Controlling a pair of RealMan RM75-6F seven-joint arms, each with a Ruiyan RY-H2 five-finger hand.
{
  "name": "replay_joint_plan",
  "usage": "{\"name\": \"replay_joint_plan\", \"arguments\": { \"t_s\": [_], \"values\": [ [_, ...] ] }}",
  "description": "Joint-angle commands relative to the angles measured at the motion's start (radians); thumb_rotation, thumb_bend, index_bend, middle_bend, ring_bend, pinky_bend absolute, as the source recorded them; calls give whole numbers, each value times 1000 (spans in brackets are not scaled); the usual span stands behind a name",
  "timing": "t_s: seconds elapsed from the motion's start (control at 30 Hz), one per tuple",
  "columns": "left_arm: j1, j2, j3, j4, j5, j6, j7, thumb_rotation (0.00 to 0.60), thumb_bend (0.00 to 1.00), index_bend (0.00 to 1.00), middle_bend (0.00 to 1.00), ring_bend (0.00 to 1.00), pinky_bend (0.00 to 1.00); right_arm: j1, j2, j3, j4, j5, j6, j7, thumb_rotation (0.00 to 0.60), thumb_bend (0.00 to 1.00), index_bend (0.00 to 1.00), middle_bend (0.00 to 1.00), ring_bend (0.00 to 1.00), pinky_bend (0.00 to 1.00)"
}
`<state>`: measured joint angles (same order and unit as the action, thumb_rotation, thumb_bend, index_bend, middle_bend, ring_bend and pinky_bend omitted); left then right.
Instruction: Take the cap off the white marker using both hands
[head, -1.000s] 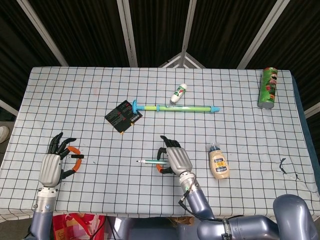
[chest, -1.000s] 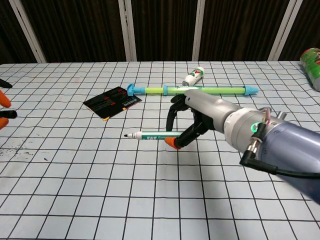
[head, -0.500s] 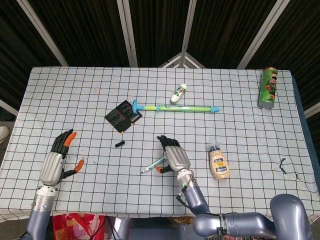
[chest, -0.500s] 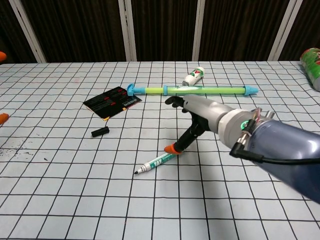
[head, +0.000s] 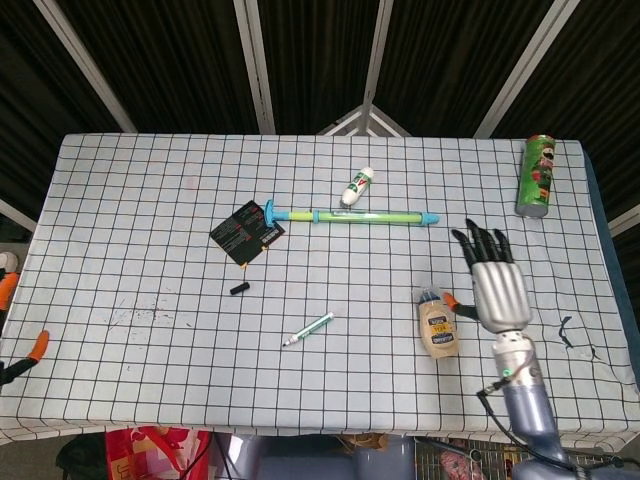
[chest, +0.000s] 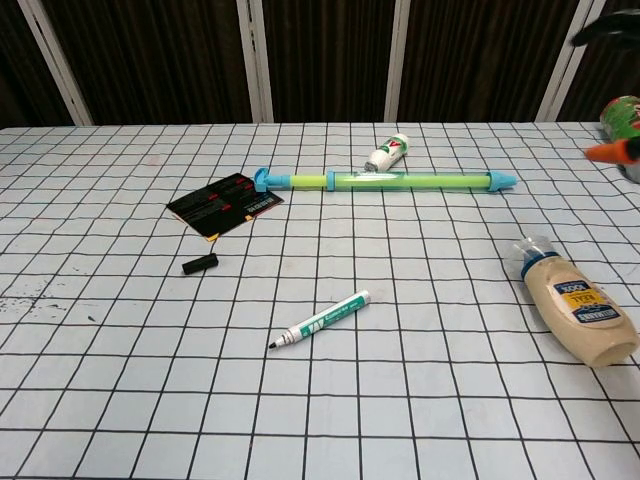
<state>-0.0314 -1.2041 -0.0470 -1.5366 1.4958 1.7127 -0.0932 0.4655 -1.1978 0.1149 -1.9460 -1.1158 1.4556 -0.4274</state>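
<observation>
The white marker (head: 307, 329) (chest: 320, 321) lies uncapped on the checkered cloth near the table's middle, its dark tip pointing front-left. Its black cap (head: 238, 288) (chest: 200, 264) lies apart from it, to the left and further back. My right hand (head: 495, 285) hovers at the right, beside the mayonnaise bottle, with fingers spread and nothing in it; the chest view catches only its fingertips (chest: 611, 151) at the right edge. Just the orange-tipped fingers of my left hand (head: 36, 346) show at the head view's left edge, apart and holding nothing.
A mayonnaise bottle (head: 438, 325) (chest: 575, 305) lies right of the marker. Further back are a long green-and-blue tube (head: 350, 215) (chest: 385, 181), a small white bottle (head: 356, 186), a black card (head: 247, 230) (chest: 226, 204) and a green can (head: 536, 176) at the far right.
My right hand let go of the marker and swung away to the right. The left hand dropped the cap on the table and withdrew to the left edge.
</observation>
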Motion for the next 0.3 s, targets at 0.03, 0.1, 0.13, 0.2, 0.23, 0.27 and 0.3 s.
{"name": "replay_joint_plan", "arguments": {
  "t_s": [0.03,0.1,0.13,0.2,0.23,0.27,0.3],
  "values": [
    [34,64,9,-49,-41,-16,2,600,446,32,0,0,0,-77,71,-70,51,-95,31,66,600,232,140,26,97,0],
    [44,83,0,-61,-58,-15,-16,600,446,43,2,0,0,-97,90,-85,67,-123,33,87,600,232,140,26,97,0],
    [50,97,-8,-65,-79,-18,-30,600,446,48,6,0,0,-110,102,-94,78,-138,37,93,600,232,140,26,97,0],
    [54,119,-19,-70,-102,-30,-44,600,446,59,15,0,6,-126,118,-108,85,-156,32,104,600,232,140,26,97,0],
    [54,128,-25,-69,-120,-42,-42,600,446,60,17,0,8,-133,124,-111,87,-160,28,109,600,232,140,26,97,0],
    [53,135,-26,-71,-124,-51,-40,600,446,59,16,0,10,-137,126,-110,89,-160,25,112,600,232,140,26,97,0],
    [53,140,-27,-73,-125,-58,-39,600,446,56,14,0,10,-141,125,-108,89,-159,20,118,600,232,140,26,97,0]
  ]
}}
